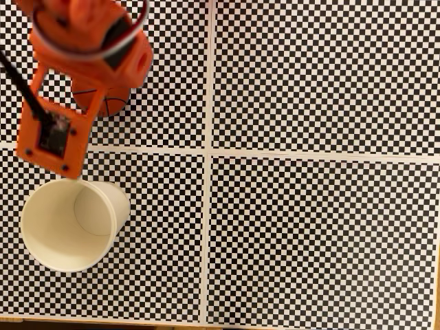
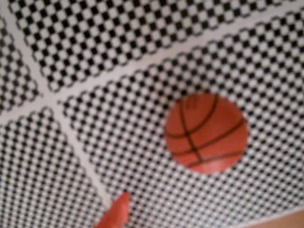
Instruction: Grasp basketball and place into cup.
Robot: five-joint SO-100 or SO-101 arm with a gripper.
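The basketball [image 2: 205, 133], orange-red with thin black seams, lies on the checkered surface; in the wrist view it sits right of centre with nothing touching it. In the fixed view the basketball [image 1: 110, 105] peeks out from under the orange gripper [image 1: 96, 82], which hangs over it at the top left. One orange fingertip [image 2: 116, 213] pokes in at the bottom edge of the wrist view, well left of the ball. The jaws themselves are hidden. The cream-white cup [image 1: 69, 223] stands upright with nothing in it at the lower left, just below the arm's camera mount [image 1: 51, 134].
The table [image 1: 309, 227] is covered by black-and-white checkered mats split by white seams [image 1: 208, 158]. Its wooden front edge runs along the bottom of the fixed view. The right half is open room.
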